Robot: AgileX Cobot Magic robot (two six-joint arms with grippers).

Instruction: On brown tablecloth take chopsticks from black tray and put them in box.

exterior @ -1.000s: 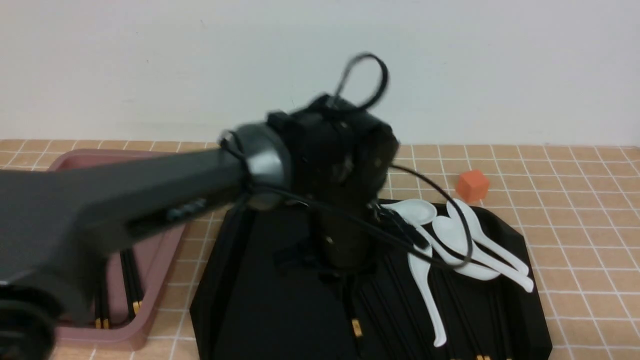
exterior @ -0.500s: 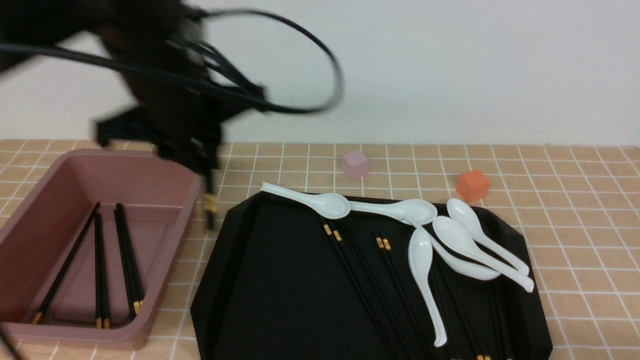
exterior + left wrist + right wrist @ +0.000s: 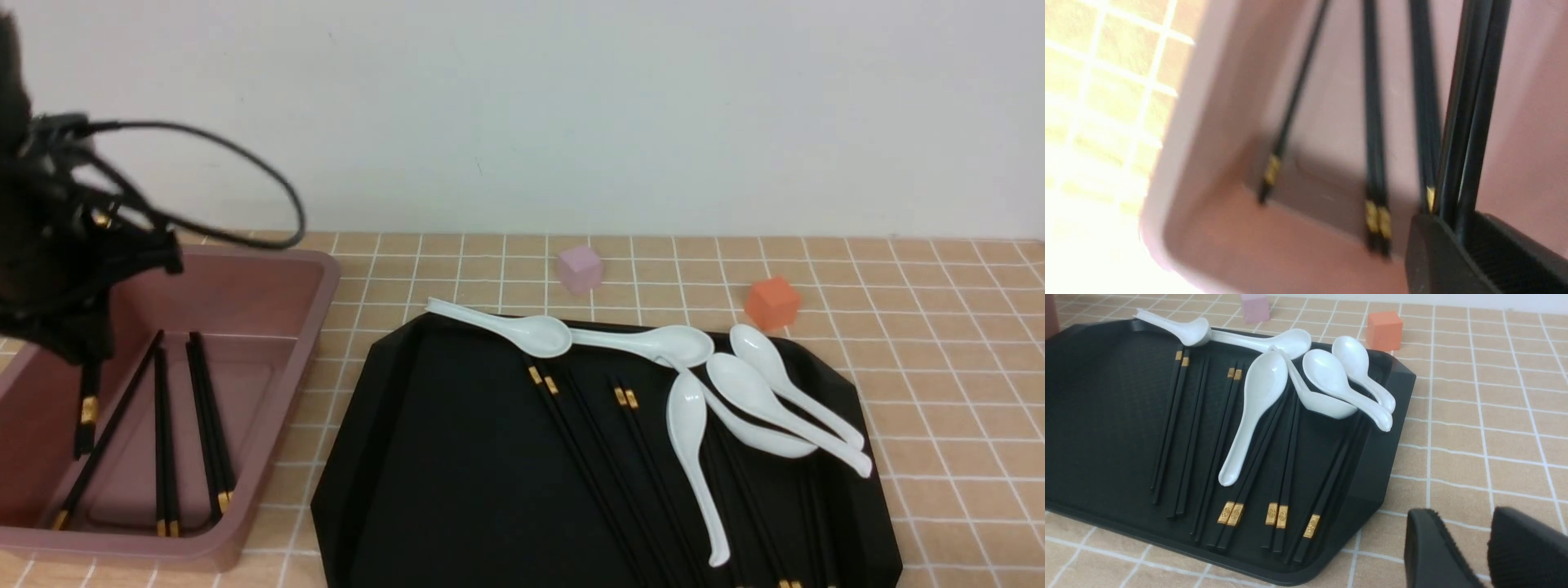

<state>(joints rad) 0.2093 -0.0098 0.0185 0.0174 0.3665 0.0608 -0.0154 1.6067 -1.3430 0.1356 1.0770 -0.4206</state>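
Grips a held pair of chopsticks in the left claw, jaws pinched on the two black sticks, one gold-banded end hanging down, the other pointing up. Has swung well to the left since half a second ago: then dangled the sticks just outside the right rim of the box, between box and black tray; now hangs them over the box's left part, with the lower ends below its rim. Cannot tell whether they touch the floor. Shows the loose chopsticks lying flat in the box exactly as before.

No longer blocks the tray as a second ago: remaining chopsticks, white spoons and pink cube all in plain sight, orange cube unmoved on the brown tablecloth.

Holds the right claw open and empty over the cloth, beside the tray's near right corner.
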